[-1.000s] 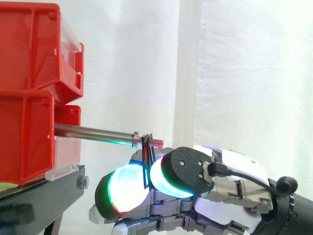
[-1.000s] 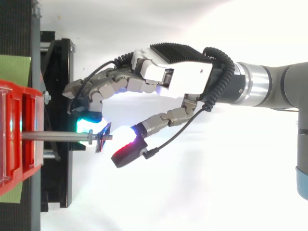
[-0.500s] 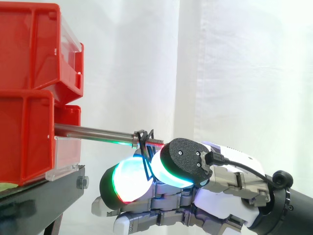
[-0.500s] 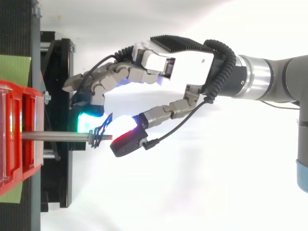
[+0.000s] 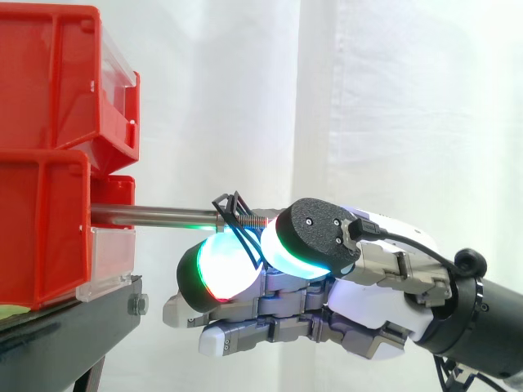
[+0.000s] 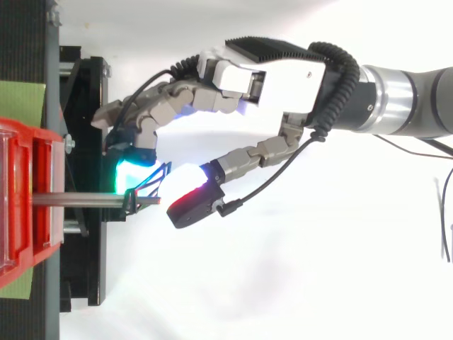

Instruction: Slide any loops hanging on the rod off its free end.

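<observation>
A steel rod (image 5: 155, 216) sticks out level from the red bins (image 5: 41, 229), its threaded free end pointing right. A thin black loop (image 5: 231, 208) hangs on the rod close to that end, tilted, with its lower part running down between two glowing pads. My hand (image 5: 368, 314) sits just below and right of the rod's tip, thumb and a finger pinched on the loop. In the top view the loop (image 6: 147, 185) stretches from the rod (image 6: 78, 201) toward the hand (image 6: 283, 78), between the green-lit fingertips (image 6: 133, 172) and the red-lit thumb.
Stacked red bins (image 6: 18, 205) rest on a black stand (image 5: 73, 327) at the left. A white curtain (image 5: 392, 122) hangs behind. Open room lies to the right of the rod's free end, where the arm comes in.
The hand has risen closer to the rod. The loop's top has shifted a little along the rod toward the bins and now leans more.
</observation>
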